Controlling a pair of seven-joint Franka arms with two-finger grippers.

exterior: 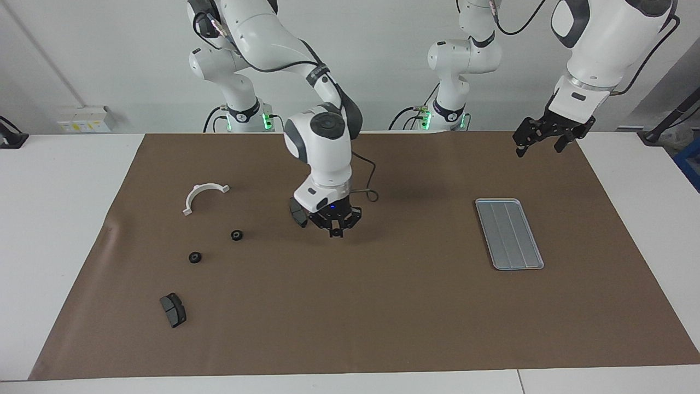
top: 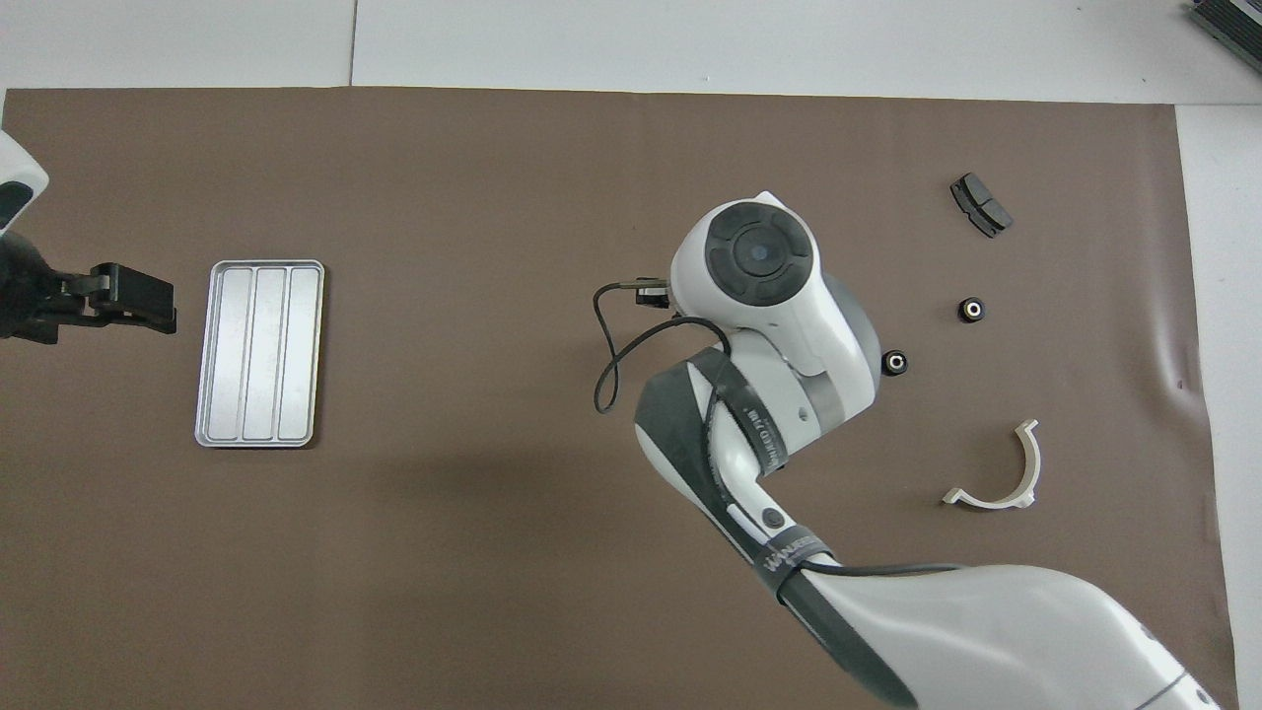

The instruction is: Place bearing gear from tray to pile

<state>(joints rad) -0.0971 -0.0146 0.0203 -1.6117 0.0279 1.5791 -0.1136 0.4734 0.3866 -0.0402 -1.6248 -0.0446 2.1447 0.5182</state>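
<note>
Brown paper mat (exterior: pixel 383 306) spread flat over a white table (exterior: pixel 54 230). Grey-blue metal tray (exterior: pixel 509 233) lying on the mat toward the left arm's end, ribs running along its length, nothing seen inside it. Pile of loose parts scattered toward the right arm's end, well apart from the tray. White half-ring bracket (exterior: pixel 203 195) closest to the robots of that scatter. Two small black gears on the mat: one bearing gear (exterior: pixel 237 235) nearer to the robots, a second gear (exterior: pixel 195 257) a little farther out, the two near each other but not touching. Dark grey brake pad (exterior: pixel 173 309) farthest from the robots, lying apart from the gears. Another dark pad (exterior: pixel 298 212) peeking out just beside the right gripper, partly hidden by the wrist.

Right gripper (exterior: pixel 336 231) hanging low over the middle of the mat, pointing down, fingers close together at the tips. Something most likely sits between them, but cannot tell whether the tips touch the mat. Hidden under its own wrist in the overhead view. Black cable (top: pixel 616 345) looping from the wrist.

Left gripper (exterior: pixel 541 139) up in the air over the mat's edge near the tray, fingers spread apart, holding nothing. Waiting there.
</note>
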